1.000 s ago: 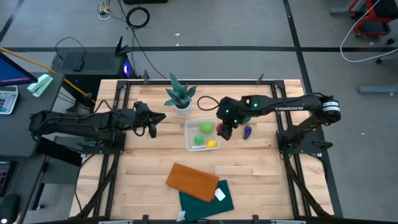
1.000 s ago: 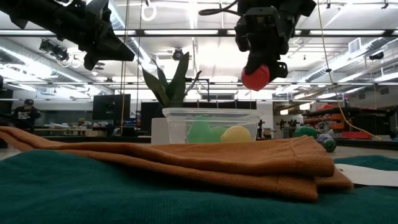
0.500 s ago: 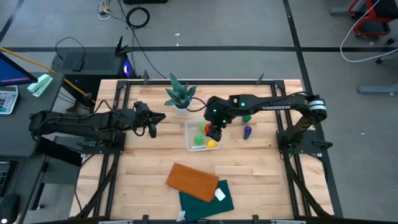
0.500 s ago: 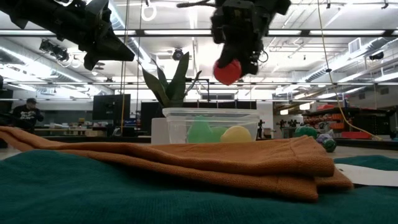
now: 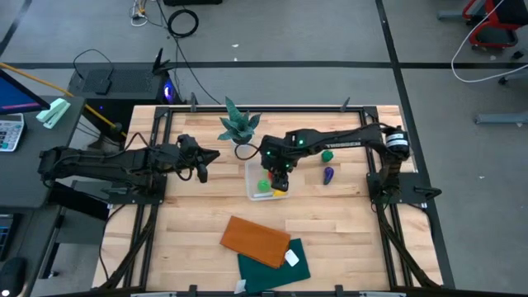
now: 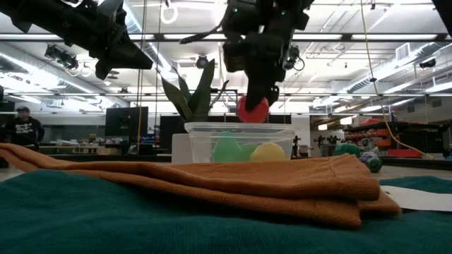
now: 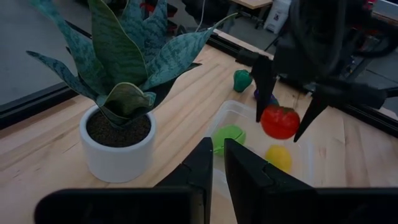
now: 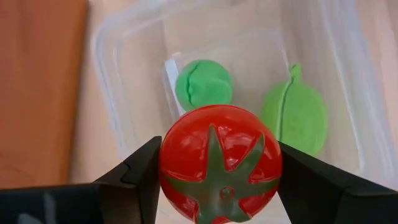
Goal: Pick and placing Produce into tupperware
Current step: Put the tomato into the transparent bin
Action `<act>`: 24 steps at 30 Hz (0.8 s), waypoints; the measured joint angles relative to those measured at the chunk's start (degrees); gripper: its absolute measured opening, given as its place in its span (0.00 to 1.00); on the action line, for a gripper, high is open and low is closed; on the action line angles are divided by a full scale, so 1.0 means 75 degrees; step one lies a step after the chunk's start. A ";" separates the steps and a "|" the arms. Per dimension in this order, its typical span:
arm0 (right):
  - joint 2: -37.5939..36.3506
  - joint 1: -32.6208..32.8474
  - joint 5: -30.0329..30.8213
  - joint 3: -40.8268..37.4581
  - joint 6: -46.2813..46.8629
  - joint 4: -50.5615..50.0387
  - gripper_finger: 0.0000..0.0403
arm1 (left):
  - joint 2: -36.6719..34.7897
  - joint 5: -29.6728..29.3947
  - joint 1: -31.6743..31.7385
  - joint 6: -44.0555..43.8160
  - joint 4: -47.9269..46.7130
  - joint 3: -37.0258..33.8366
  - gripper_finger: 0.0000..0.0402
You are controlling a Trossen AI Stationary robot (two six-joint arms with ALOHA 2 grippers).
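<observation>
My right gripper hangs over the clear tupperware, shut on the red tomato, which sits just above the tub's rim. Inside the tub lie two light green pieces and the yellow piece. The dark green piece and the purple piece rest on the table to the right of the tub. My left gripper waits shut to the left of the tub, above the table. My right gripper pinches the red tomato between its two fingers, one on each of the tomato's opposite sides. The fingers come from above, pointing down. The tomato's green star-shaped stem faces up toward the wrist. It is lifted clear over the tub.
A spiky potted plant stands just beyond the tub's far left corner. A folded orange-brown cloth lies on a dark green cloth near the table's near edge. Bare wood lies left of the tub.
My right gripper has carried the red tomato toward the table's left, from beside the tub's right side to over the tub. It has then come down toward the rim. It has stayed shut on the tomato throughout.
</observation>
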 joint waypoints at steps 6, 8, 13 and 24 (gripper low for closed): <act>0.0357 0.0109 0.0223 0.0000 -0.0523 0.0010 0.54 | 0.0000 0.0000 -0.0003 0.0056 -0.0004 0.0000 0.11; 0.0439 0.0143 0.0360 0.0000 -0.0701 0.0020 0.54 | 0.0000 0.0000 -0.0002 0.0056 -0.0004 0.0001 0.10; 0.0483 0.0269 0.0872 -0.0003 -0.1345 0.0063 0.54 | 0.0000 0.0000 -0.0001 0.0056 -0.0004 0.0003 0.10; 0.0483 0.0368 0.1063 -0.0003 -0.1722 0.0039 0.54 | 0.0000 0.0003 0.0000 0.0179 -0.0013 0.0003 0.09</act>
